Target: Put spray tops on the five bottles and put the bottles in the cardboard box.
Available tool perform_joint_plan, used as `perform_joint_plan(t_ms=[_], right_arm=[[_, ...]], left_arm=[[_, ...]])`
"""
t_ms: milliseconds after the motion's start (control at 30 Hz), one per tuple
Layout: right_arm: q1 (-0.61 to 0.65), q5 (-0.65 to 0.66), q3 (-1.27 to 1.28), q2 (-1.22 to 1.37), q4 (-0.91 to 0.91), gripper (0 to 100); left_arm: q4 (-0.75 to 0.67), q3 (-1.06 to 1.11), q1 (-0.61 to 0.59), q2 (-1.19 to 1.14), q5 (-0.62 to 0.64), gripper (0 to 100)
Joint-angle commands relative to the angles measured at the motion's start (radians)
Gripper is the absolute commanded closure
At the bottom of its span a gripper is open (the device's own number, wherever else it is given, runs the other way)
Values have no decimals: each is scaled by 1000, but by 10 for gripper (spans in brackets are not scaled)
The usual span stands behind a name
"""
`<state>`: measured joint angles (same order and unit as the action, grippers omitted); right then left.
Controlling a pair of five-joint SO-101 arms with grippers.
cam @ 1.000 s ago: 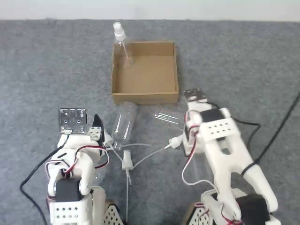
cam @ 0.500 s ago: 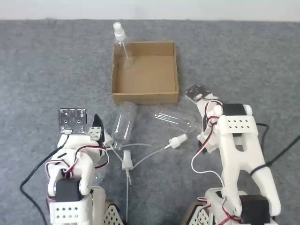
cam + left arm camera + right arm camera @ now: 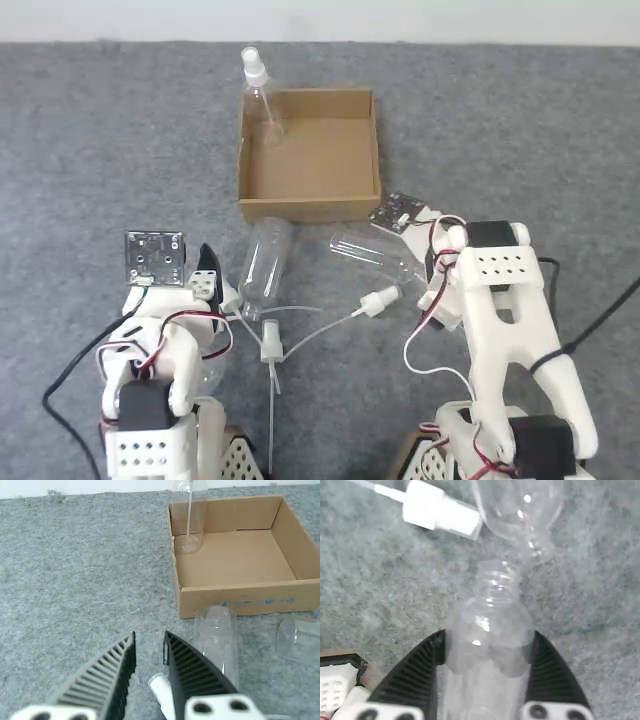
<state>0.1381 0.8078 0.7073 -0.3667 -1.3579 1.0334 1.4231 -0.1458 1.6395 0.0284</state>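
Note:
The cardboard box point(image 3: 310, 205) lies open at the far middle of the carpet, with one capped bottle point(image 3: 258, 88) upright in its far left corner. Two uncapped clear bottles lie in front of it, one point(image 3: 265, 265) to the left and one point(image 3: 375, 254) to the right. A spray top point(image 3: 380, 298) and a second spray top point(image 3: 271, 340) lie nearer, tubes trailing. My right gripper point(image 3: 487, 636) is opening above another clear bottle point(image 3: 492, 610), whose neck points at the lying bottle point(image 3: 520, 505). My left gripper point(image 3: 149, 636) rests slightly open above the carpet, a white spray top point(image 3: 160, 687) beside one finger.
Grey carpet stretches bare to the left and right of the box point(image 3: 240, 560). Both arm bases stand at the near edge. A dark cable point(image 3: 590, 290) runs along the right side.
The right arm swung to the right, uncovering the right lying bottle, then its wrist turned back a little toward the box. The left arm has stayed still.

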Motion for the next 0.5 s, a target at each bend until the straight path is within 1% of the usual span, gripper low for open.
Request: perform_joint_plan(t_ms=[0, 100, 200, 300, 467], right_arm=[[27, 15, -14, -18, -18, 823], [28, 15, -12, -18, -22, 818], [27, 5, -11, -18, -27, 748], [30, -41, 6, -18, -31, 686], [51, -51, 28, -18, -22, 684]], left_arm=[[-18, 1, -5, 14, 3, 913], [-18, 1, -5, 14, 3, 913], [-18, 1, -5, 14, 3, 913], [-18, 1, -5, 14, 3, 913], [-18, 1, -5, 14, 3, 913]])
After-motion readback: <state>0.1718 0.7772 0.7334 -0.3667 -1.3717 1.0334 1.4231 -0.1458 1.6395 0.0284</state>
